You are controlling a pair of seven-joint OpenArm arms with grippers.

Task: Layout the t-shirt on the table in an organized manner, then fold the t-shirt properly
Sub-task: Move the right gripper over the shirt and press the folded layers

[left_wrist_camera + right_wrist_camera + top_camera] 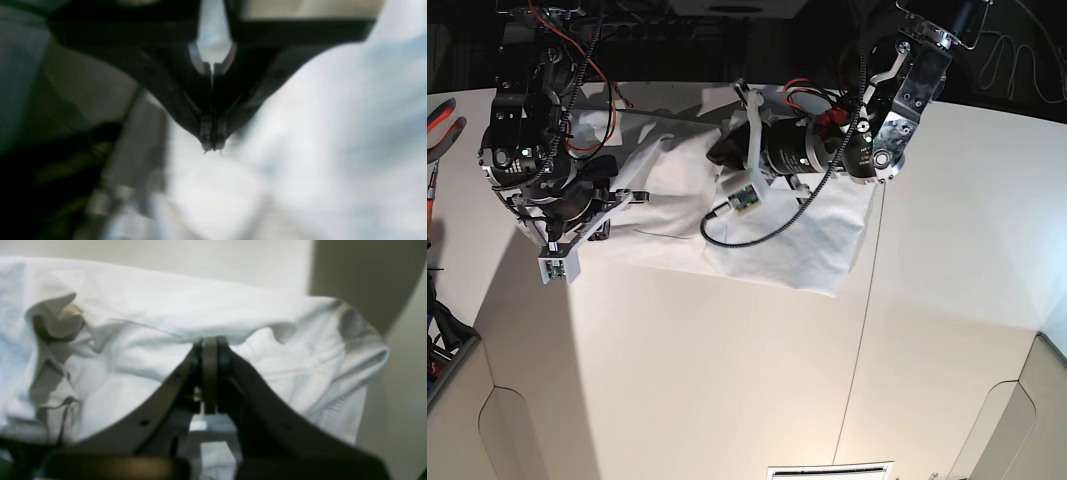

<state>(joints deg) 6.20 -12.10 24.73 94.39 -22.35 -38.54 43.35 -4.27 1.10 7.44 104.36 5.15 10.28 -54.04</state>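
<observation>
Both pincers are pinched together: the right pincer point(209, 350) is empty above the t-shirt point(767, 240); the left pincer point(212, 146) looks empty. Next, spread it flat on the counter point(727, 380).

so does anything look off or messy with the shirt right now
Yes. The t-shirt is far from laid out: it sits bunched and wrinkled at the far end of the table, with loose folds gathered along one edge in the right wrist view. The right gripper is shut and empty above it.

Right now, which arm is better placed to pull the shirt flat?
Right, probably. Right end effector is shut and empty over the t-shirt. Left end effector is shut, its grip too blurred to judge.
</observation>
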